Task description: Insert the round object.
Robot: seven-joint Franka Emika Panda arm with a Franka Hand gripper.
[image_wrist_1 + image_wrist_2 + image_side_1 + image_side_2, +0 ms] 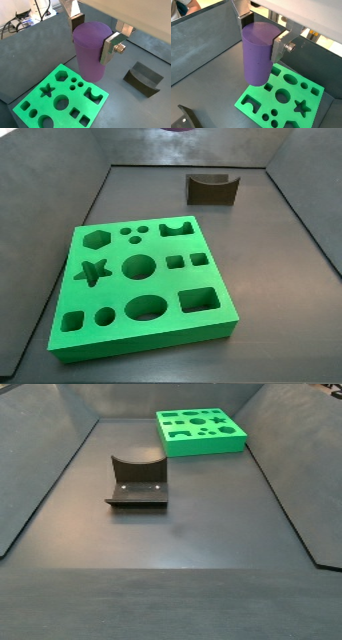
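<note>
My gripper [93, 36] is shut on the round object, a tall matte purple cylinder [90, 50], and grips it near its flat upper end. It hangs upright in the air, clear of the floor, and also shows in a wrist view [256, 52]. The silver fingers [280, 44] press on opposite sides of it. The green block with several shaped holes [60, 97] lies on the floor below, and the peg's lower end is over the block's edge. In a side view only the peg's lower tip [178, 130] shows at the top edge, and the gripper is out of frame.
A dark brown block with a curved notch [211, 188] stands on the floor beyond the green block [140, 288], also seen in a side view [138, 481]. Sloping grey walls [307, 218] surround the dark floor.
</note>
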